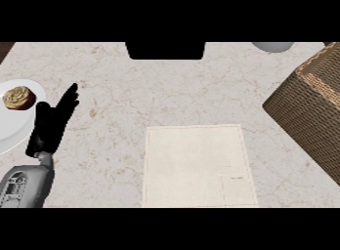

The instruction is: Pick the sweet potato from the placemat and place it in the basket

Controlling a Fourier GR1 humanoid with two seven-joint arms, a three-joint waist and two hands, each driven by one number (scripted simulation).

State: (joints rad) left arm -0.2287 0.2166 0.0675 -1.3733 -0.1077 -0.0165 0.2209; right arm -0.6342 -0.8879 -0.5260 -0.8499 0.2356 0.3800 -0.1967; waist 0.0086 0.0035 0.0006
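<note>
Head view shows me the mat (194, 163) bare, no potato visible, left hand (52, 122) resting spread at left, basket (318, 112) at right.

Partly visible things at the edges

Tall brown wicker basket (318, 114) cut off at three o'clock; round white plate (0, 122) cut at nine; pale grey round object (273, 46) clipped at one.

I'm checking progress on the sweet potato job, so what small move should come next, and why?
Probably hold still and look for the sweet potato first: none shows in this view. The placemat lies bare, the basket stands at the right with its inside hidden, and only the left hand shows, open, resting beside the plate with a pastry. The right hand is out of view, so it may already carry it.
</note>
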